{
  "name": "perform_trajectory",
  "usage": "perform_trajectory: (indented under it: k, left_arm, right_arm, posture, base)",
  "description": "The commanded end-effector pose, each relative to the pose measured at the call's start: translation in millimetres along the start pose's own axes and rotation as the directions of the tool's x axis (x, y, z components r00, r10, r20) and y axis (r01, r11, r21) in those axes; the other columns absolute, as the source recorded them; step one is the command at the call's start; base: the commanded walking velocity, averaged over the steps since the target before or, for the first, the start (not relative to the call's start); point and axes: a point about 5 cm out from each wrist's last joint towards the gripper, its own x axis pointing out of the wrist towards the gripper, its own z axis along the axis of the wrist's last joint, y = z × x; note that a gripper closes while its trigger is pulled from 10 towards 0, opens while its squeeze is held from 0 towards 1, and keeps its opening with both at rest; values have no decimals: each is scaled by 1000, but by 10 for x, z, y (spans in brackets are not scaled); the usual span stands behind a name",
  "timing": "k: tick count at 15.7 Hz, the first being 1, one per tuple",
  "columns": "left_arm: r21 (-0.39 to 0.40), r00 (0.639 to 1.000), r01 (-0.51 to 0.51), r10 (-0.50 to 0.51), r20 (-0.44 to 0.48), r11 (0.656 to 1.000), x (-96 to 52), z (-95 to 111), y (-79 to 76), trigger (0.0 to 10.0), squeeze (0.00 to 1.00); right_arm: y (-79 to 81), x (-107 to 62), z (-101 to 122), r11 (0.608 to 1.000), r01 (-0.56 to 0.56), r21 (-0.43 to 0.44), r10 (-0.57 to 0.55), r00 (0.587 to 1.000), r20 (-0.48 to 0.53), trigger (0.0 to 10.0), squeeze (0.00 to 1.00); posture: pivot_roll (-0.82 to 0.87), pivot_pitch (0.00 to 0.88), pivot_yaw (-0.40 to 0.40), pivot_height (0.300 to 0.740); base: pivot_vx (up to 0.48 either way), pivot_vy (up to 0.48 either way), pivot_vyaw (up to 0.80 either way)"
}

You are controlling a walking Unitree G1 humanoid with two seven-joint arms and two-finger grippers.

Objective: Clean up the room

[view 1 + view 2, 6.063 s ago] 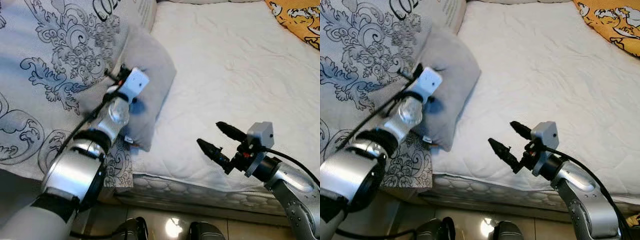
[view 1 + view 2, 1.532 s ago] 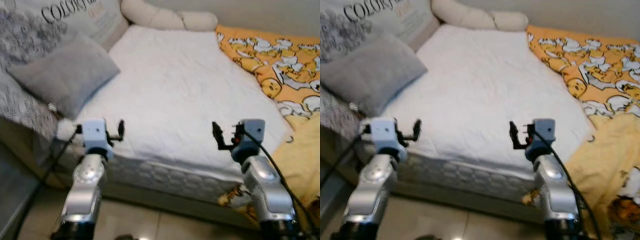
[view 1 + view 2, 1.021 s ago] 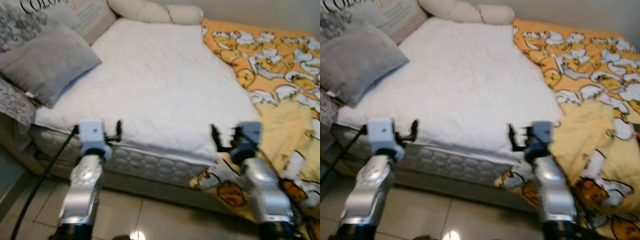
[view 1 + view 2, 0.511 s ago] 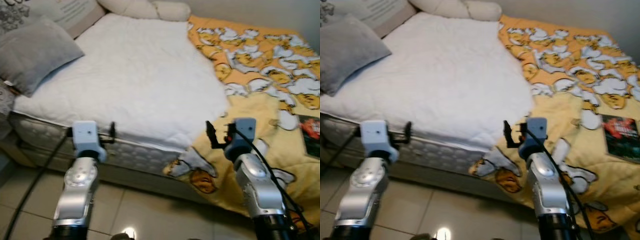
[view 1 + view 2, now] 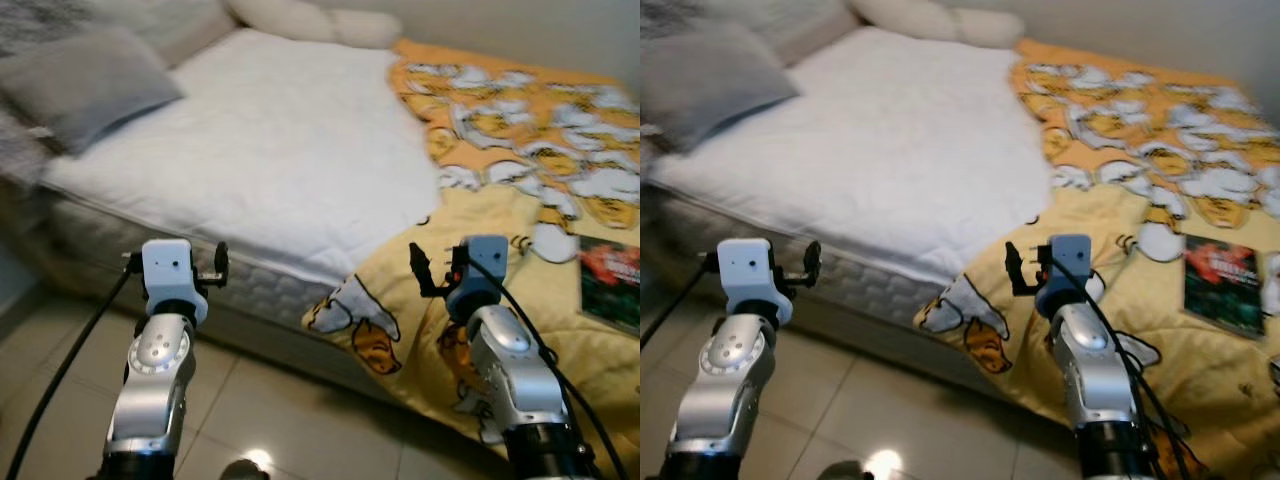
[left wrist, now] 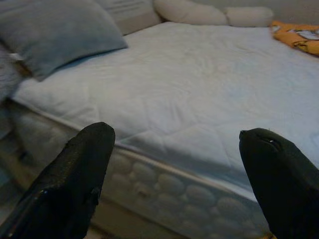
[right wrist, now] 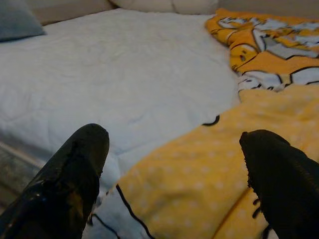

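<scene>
Left eye view: bed (image 5: 270, 150) fills the upper left, a yellow blanket (image 5: 520, 200) spilling over its near edge at the right, open tile floor (image 5: 270, 420) along the bottom. Grey pillow (image 5: 85, 85) top left, a book (image 5: 610, 280) at the right edge.

Left wrist view: left claw (image 6: 174, 169) spread wide, empty, facing the mattress edge.

Right wrist view: right claw (image 7: 174, 169) also wide open, over the blanket's edge.

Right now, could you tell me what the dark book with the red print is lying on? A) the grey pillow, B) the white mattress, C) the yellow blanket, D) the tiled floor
C: the book lies flat on the yellow blanket at the right of the bed, apart from the white mattress and the grey pillow.
</scene>
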Motion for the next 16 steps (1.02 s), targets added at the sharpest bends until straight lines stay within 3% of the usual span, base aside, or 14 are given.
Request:
perform_trajectory:
  k: [1,7,11,16]
  left_arm:
    - [1,1000,25,-25,10,1000,10,27,-87,10000,929]
    - [2,1000,19,-19,14,1000,20,41,-80,10000,929]
    - [16,999,21,-21,27,1000,52,96,-64,10000,925]
    - [35,999,22,-23,34,999,58,132,-23,10000,925]
  right_arm:
    - [-101,4,43,999,44,8,-44,999,17,10000,0]
    - [-97,36,55,999,34,-9,-34,999,16,10000,0]
    - [-134,35,-40,997,65,51,-64,998,-22,10000,0]
    - [-144,41,-51,998,52,41,-51,999,-17,10000,0]
  posture:
    - [49,0,-37,740]
    - [51,7,-43,740]
    - [53,12,-42,740]
    - [59,14,-35,740]
  base:
    - [0,-337,0]
    - [0,-337,0]
    - [0,-336,0]
    - [0,-331,0]
